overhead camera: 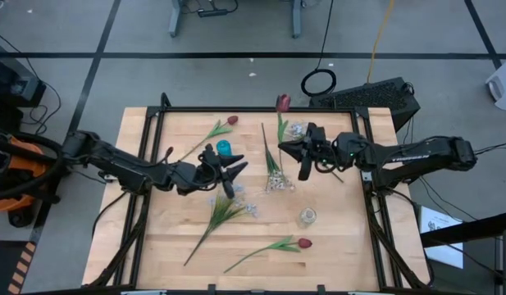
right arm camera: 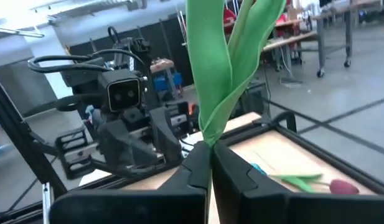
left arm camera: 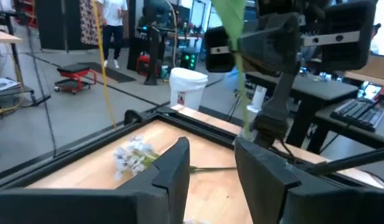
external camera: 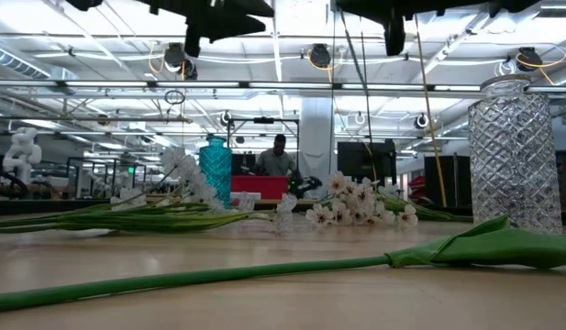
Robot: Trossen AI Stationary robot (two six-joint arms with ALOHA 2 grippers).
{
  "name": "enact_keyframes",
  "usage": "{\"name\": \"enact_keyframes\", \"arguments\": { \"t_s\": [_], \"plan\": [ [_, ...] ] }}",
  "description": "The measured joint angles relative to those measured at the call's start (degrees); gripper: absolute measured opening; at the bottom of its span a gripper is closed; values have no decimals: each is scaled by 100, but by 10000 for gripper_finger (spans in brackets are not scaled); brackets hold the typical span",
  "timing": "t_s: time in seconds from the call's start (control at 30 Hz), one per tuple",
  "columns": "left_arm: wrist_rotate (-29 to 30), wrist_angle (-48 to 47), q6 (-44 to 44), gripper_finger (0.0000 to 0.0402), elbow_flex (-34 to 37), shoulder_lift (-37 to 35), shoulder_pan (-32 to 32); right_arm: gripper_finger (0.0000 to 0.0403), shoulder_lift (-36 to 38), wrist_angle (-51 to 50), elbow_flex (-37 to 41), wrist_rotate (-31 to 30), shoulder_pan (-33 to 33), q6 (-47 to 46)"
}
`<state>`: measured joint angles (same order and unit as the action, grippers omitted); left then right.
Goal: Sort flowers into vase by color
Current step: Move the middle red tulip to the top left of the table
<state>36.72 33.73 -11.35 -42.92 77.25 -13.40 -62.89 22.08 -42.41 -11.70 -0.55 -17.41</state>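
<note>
Pinching a fake tulip with a dark red bud (overhead camera: 283, 102) with the right gripper (right arm camera: 210, 155), fingers squeezed tight on the stem just below its smooth green leaves. Holding it up over the far middle of the pale wooden table (overhead camera: 154, 246), bud pointing up, long stem hanging down.

Keeping the left gripper (left arm camera: 211, 149) about half open with nothing between its fingers, hovering near the table's middle, just near of the little teal ribbed glass vase (overhead camera: 224, 148).

Looking for the right vase now, most likely. Finding the teal vase to the left of the held tulip and closer to the left arm. Finding the clear, bumpy cut-glass vase (overhead camera: 307, 216) on the near side of the right gripper, closer to the right arm. Seeing no flowers in either vase yet, so not knowing which one is for red. Needing to lower the stem end into a vase mouth, probably.

Leaving the other flowers lying flat: another red tulip (overhead camera: 230, 121) at the far left, one more red tulip (overhead camera: 303, 243) at the near edge, and soft sprays of tiny white blossoms (overhead camera: 273, 176) in the middle.
</note>
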Motion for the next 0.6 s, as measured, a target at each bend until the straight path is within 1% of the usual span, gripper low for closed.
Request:
{"name": "enact_keyframes", "arguments": {
  "t_s": [0.1, 0.2, 0.3, 0.4, 0.6],
  "plan": [
    [-274, 18, 131, 164, -214, 134, 62, 0, -184, 435, 0, 175, 33, 132],
    [-351, 24, 362, 191, -427, 264, 82, 0, -369, 857, 0, 522, 34, 163],
    [-433, 24, 603, 211, -565, 343, 84, 0, -497, 1151, -1, 632, 43, 164],
    [-576, 20, 761, 220, -650, 409, 95, 0, -620, 1403, -2, 739, 69, 171],
    [-740, 27, 889, 221, -787, 539, 178, 0, -888, 1808, -1, 765, 190, 312]
  ]
}}
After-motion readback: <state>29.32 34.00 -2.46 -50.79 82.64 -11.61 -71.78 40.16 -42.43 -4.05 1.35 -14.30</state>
